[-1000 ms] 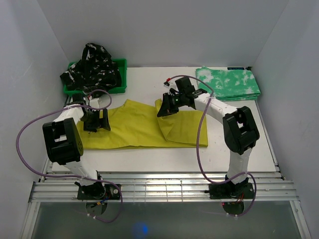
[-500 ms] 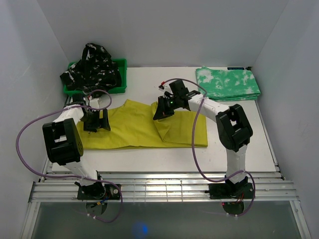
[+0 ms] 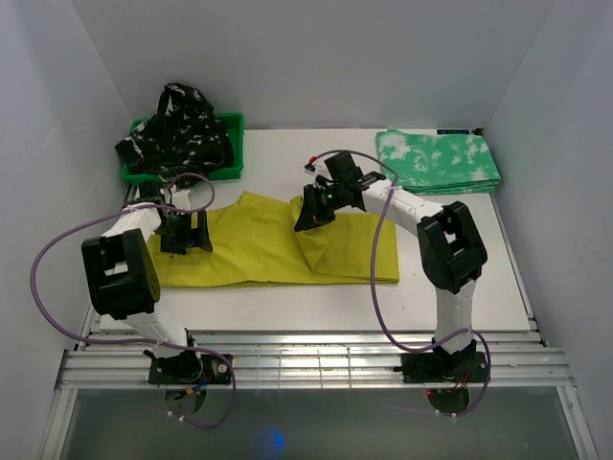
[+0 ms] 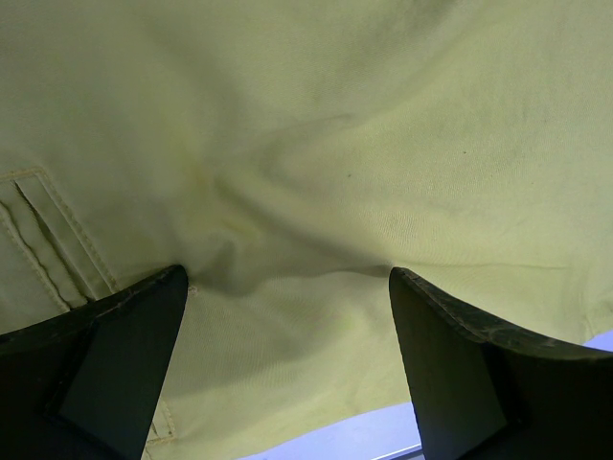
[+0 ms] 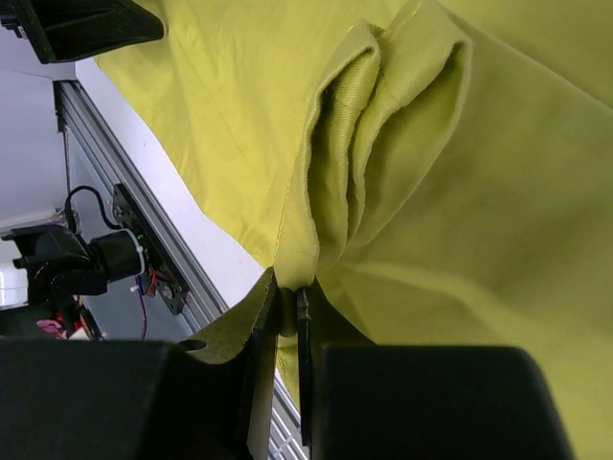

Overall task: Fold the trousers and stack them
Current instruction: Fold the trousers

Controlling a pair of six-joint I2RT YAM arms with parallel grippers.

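The mustard-yellow trousers (image 3: 259, 251) lie across the middle of the table, their right end folded over toward the centre. My right gripper (image 3: 308, 217) is shut on the folded hem of the yellow cloth (image 5: 316, 230) and holds it above the trousers' middle. My left gripper (image 3: 185, 233) is open, its fingers (image 4: 450, 364) pressed down either side of a pucker of yellow cloth (image 4: 316, 153) at the left end. The green-and-white mottled pair (image 3: 439, 160) lies folded at the back right. The black patterned pair (image 3: 177, 127) is heaped in the bin.
The green plastic bin (image 3: 233, 144) stands at the back left corner. White walls close in the table on three sides. A metal rail (image 3: 316, 359) runs along the near edge, with purple cables looping from both arms.
My right gripper has carried the folded hem to the left over the trousers, most of it in the first half second. The left arm has not moved.
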